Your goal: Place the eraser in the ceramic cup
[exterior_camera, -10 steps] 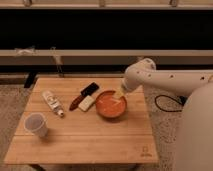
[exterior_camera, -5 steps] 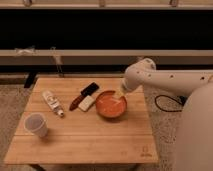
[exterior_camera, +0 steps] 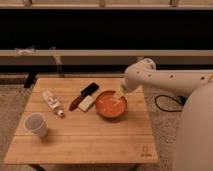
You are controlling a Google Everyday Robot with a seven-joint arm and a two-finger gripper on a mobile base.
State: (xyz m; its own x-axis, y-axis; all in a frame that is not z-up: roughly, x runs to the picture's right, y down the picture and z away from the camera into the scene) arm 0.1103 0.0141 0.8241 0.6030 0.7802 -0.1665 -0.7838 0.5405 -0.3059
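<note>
The eraser [exterior_camera: 86, 103], a small pale cream block, lies on the wooden table [exterior_camera: 90, 140] just left of the orange bowl. Touching its left side is a dark red-and-black handled tool. The ceramic cup [exterior_camera: 36, 124], whitish and without a handle, stands upright near the table's front left corner. My gripper [exterior_camera: 119, 94] hangs over the right rim of the orange bowl, right of the eraser and far from the cup. It is open, and nothing shows between its fingers.
An orange bowl [exterior_camera: 110, 105] sits mid-table under the gripper. A dark handled tool [exterior_camera: 84, 95] and a white labelled tube [exterior_camera: 51, 102] lie to the left. My white arm [exterior_camera: 170, 80] reaches in from the right. A cable [exterior_camera: 167, 102] lies on the floor to the right.
</note>
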